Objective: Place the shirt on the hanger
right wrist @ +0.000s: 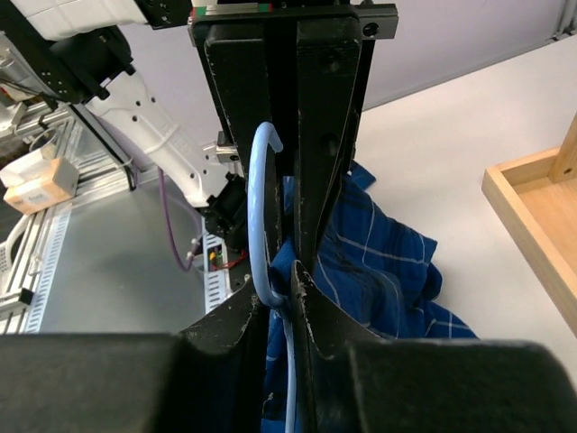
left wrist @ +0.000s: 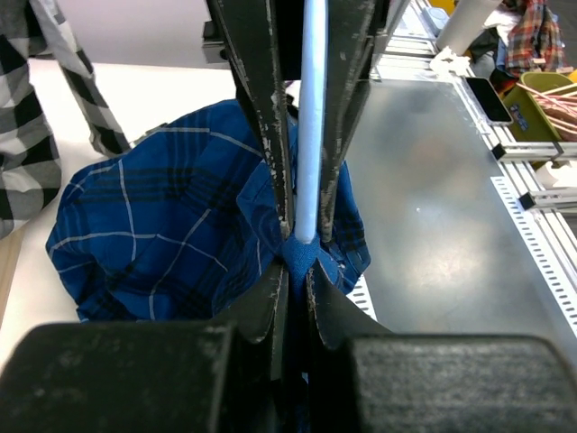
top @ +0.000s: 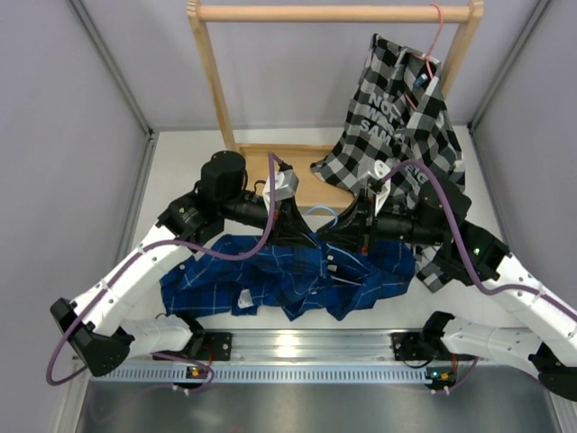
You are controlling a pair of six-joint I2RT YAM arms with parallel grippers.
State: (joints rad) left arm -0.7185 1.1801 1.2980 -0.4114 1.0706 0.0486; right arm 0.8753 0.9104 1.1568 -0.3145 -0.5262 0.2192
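The dark blue plaid shirt lies crumpled on the table in front of the arm bases. It also shows in the left wrist view and the right wrist view. My two grippers meet tip to tip over its far edge. My left gripper is shut on a fold of the shirt. My right gripper is shut on the light-blue hanger at the base of its hook, with shirt cloth pinched alongside. The hanger wire runs between the facing fingers, and thin loops of the hanger lie on the shirt.
A wooden clothes rack stands at the back with a wooden base tray. A black-and-white checked shirt hangs from it on a pink hanger, draping behind my right arm. An aluminium rail runs along the near edge.
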